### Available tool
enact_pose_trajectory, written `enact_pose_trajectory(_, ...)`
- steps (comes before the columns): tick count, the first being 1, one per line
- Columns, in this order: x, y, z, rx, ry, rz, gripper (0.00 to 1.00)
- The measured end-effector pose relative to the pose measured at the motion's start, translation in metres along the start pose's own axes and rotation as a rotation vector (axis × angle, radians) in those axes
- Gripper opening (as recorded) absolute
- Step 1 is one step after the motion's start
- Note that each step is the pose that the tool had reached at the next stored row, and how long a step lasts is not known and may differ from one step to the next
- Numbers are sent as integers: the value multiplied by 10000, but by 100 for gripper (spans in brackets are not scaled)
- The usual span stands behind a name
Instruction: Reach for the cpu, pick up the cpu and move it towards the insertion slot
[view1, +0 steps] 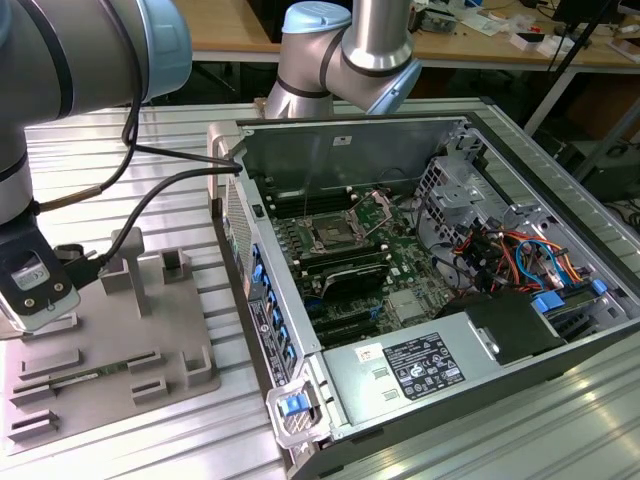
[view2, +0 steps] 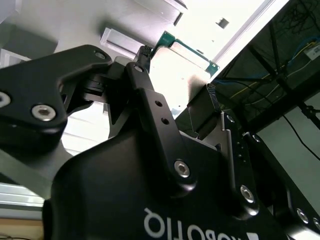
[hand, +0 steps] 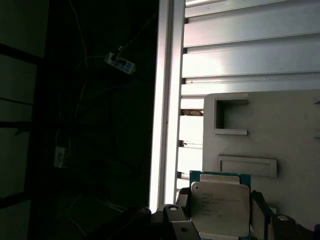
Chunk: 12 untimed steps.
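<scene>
**Your gripper (hand: 220, 212) is clamped on the cpu (hand: 220, 200).**
In both wrist views its fingers (view2: 145, 95) press the chip's opposite edges, with the grey tray (view1: 150, 320) behind it. In the exterior view the insertion slot (view1: 328, 237) sits well apart, toward 3 o'clock of the tray, inside the open computer case (view1: 340, 150).

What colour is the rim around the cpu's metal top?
Green rim on the cpu, framing its pale silvery top; clearest in the first wrist view.
</scene>
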<state>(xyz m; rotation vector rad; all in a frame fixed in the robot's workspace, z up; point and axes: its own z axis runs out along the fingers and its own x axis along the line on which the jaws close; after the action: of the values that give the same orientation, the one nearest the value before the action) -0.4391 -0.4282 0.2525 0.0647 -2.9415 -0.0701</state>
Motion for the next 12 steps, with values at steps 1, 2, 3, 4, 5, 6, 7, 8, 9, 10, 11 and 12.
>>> enact_pose_trajectory(1,0,0,0,0,7,0,55)
enact_pose_trajectory(2,0,0,0,0,9,0,55)
enact_pose_trajectory(3,0,0,0,-1,10,0,55)
enact_pose_trajectory(4,-1,0,0,0,10,0,55)
enact_pose_trajectory(5,-1,0,0,1,9,0,55)
enact_pose_trajectory(6,-1,0,0,1,9,0,55)
enact_pose_trajectory(7,-1,0,-1,1,8,0,55)
enact_pose_trajectory(8,-1,0,-4,1,8,0,55)
enact_pose_trajectory(9,0,1,-7,0,8,0,55)
enact_pose_trajectory(10,1,1,-10,1,9,0,55)
enact_pose_trajectory(11,3,1,-19,3,12,1,55)
enact_pose_trajectory(12,5,1,-26,3,12,1,55)
